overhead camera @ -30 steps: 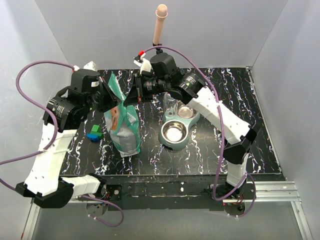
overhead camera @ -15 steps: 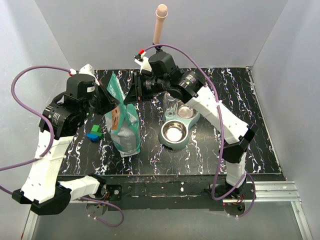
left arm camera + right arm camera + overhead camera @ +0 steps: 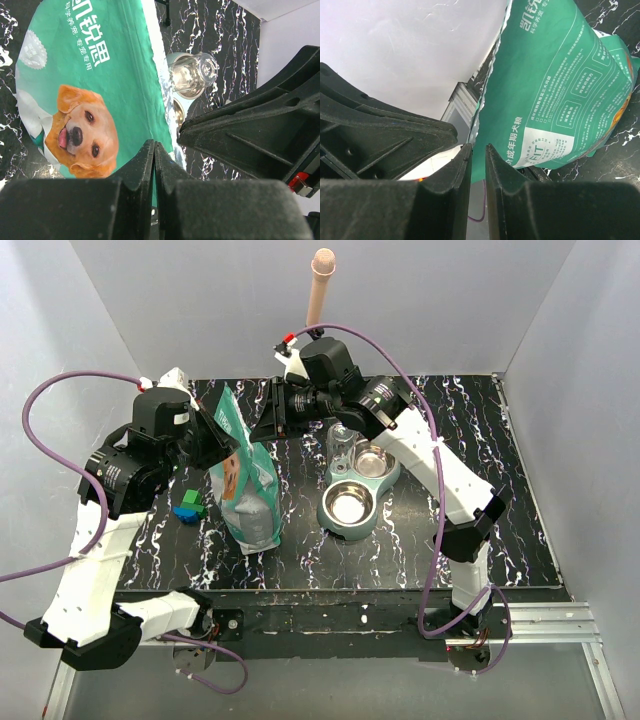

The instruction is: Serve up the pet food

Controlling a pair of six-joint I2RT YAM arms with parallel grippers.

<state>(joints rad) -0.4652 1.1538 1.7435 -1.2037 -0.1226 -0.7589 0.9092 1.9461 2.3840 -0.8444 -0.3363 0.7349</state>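
Right gripper (image 3: 268, 420) is at the top of the teal-green stand-up pet food bag (image 3: 245, 490), fingers nearly together, grip unclear. Left gripper (image 3: 153, 146) is shut beside its top edge; it stands upright left of the mint twin-bowl feeder (image 3: 352, 502).

One teal-green stand-up pet food bag printed with a golden dog (image 3: 245, 490) stands on the single black white-veined table (image 3: 500, 490). There is one mint-green double feeder (image 3: 388, 478), and it holds two round steel bowls, a near bowl (image 3: 347, 505) and a far bowl (image 3: 372, 462), plus one clear plastic bottle (image 3: 340, 445). Two small toy blocks lie by the bag: one green block (image 3: 193, 497) and one blue block (image 3: 186, 512). Two white-and-black arms are in view, the left arm (image 3: 95, 560) and the right arm (image 3: 450, 480), each ending in one black two-finger gripper, so two in all: the left gripper (image 3: 224, 443) and the right gripper (image 3: 262, 425). Two purple cables loop over them, one on the left (image 3: 60, 390) and one on the right (image 3: 420, 410). One beige round-tipped pole (image 3: 320, 290) rises at the back.
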